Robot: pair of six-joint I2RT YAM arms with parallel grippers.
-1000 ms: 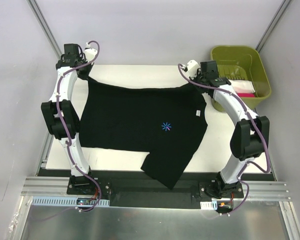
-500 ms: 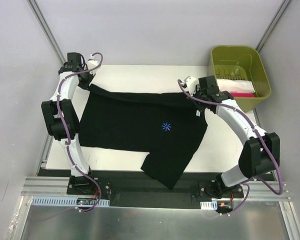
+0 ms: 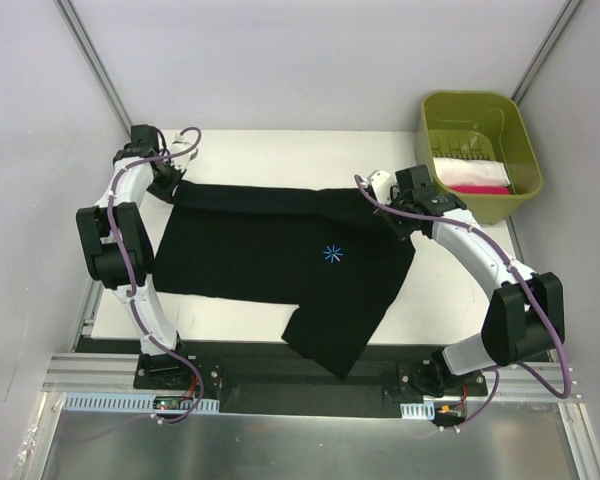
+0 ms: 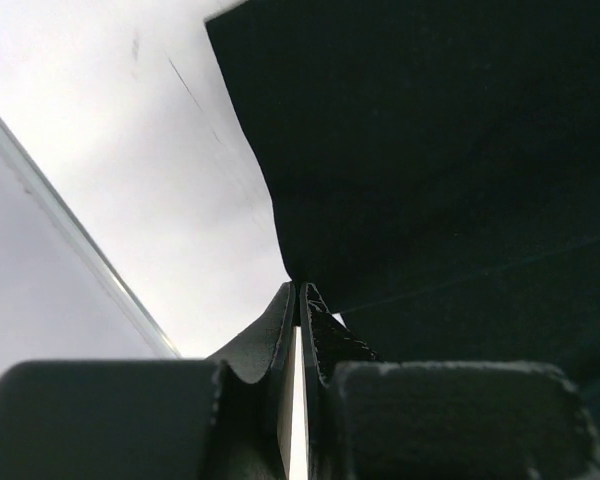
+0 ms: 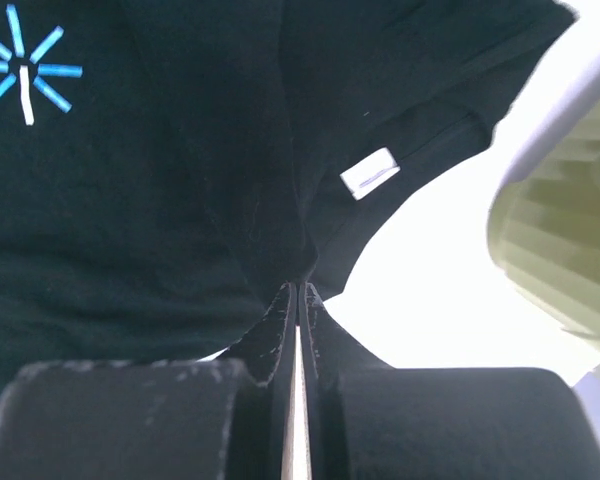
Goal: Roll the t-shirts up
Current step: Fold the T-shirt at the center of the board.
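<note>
Two hands are clenched on the far edge of one black t-shirt [image 3: 270,250], which lies spread on the white worktop [image 3: 280,145].

At the left, the left hand [image 3: 168,182] has its fingers pressed together on the shirt's far-left corner. Its wrist camera shows black cloth pinched in the thin slit between them. From that hand the shirt stretches away to the right and towards the near edge.

The garment's long axis runs left to right across the worktop. The straight hem is at the left and the neck points right. The blue starburst logo [image 3: 332,253] sits right of the middle, face up. One sleeve [image 3: 330,345] trails over the near edge of the worktop.

Further right, the right hand [image 3: 390,207] is closed on the shoulder cloth beside the collar. In its wrist view the small white neck label [image 5: 370,172] is just beyond the fingertips. Each hand is nearest its own end of that far edge, and the edge between them looks doubled over towards the near side.

I judge this to be a lengthwise fold, narrowing the shirt before any rolling starts. Both hands would need to travel together towards the near edge, keeping the fold line parallel to the long axis.

Far right, close beside the shirt, an olive-green plastic bin [image 3: 435,110] holds white and pink cloth.
</note>
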